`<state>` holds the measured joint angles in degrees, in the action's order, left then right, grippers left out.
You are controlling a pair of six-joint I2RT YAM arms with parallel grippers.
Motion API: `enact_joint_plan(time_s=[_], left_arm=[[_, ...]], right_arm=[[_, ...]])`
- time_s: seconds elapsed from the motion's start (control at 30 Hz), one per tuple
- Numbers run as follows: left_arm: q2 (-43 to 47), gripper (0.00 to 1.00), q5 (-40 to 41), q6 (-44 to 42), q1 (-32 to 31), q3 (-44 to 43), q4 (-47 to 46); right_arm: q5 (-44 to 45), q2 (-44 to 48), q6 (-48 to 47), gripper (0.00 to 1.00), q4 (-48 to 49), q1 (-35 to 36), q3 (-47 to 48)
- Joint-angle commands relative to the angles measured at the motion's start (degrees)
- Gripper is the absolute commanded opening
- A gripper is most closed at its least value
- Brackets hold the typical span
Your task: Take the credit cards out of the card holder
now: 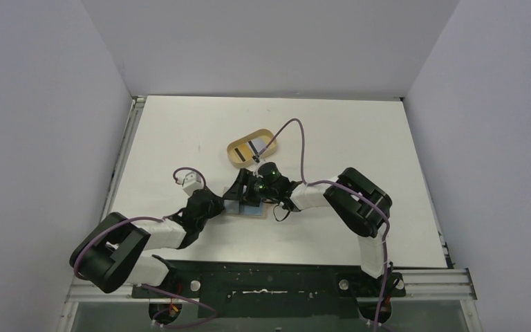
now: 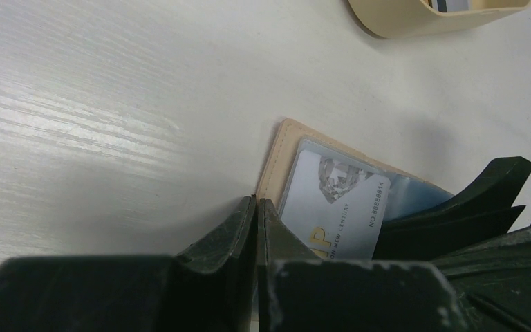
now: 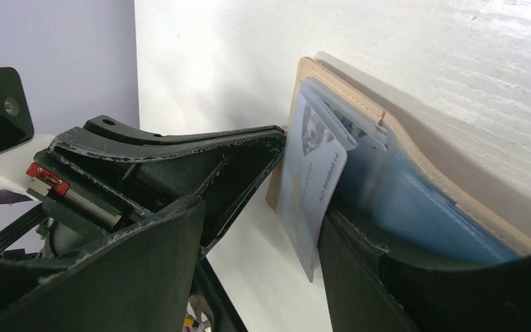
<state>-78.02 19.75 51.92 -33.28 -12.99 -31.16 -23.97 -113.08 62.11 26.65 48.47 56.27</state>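
The card holder (image 1: 252, 209) lies open on the table, tan outside (image 3: 394, 131) and light blue inside (image 3: 415, 207). A whitish credit card (image 2: 339, 207) sticks partly out of its slot. My left gripper (image 2: 256, 202) is shut on the holder's tan edge (image 2: 276, 159), pinching it between its fingers. My right gripper (image 3: 263, 214) is open around the card (image 3: 311, 187). The card leans against one finger (image 3: 373, 270) and stands apart from the other. In the top view both grippers, left (image 1: 229, 199) and right (image 1: 251, 188), meet over the holder.
An oval tan wooden tray (image 1: 234, 151) stands just beyond the holder, and a card with a black stripe (image 1: 257, 145) lies in it. The tray's wall (image 2: 415, 19) shows at the top of the left wrist view. Walls close in the table at the left, right and back.
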Motion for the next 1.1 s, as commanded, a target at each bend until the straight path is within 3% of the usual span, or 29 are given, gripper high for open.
enact_joint_plan(time_s=[0.0,0.43,1.07], left_arm=[[0.2,0.00,-1.6,-0.2,-0.3,0.6,3.4],[1.4,0.00,-0.7,-0.4,-0.3,0.7,4.4],[2.3,0.00,-0.4,-1.0,-0.3,0.0,6.1]], right_arm=[[-1.3,-1.9,1.1,0.61,2.5,1.0,1.9],[-6.6,3.4,7.9,0.57,14.1,-1.7,-3.9],[-6.3,3.2,5.0,0.54,12.4,-3.4,-9.9]])
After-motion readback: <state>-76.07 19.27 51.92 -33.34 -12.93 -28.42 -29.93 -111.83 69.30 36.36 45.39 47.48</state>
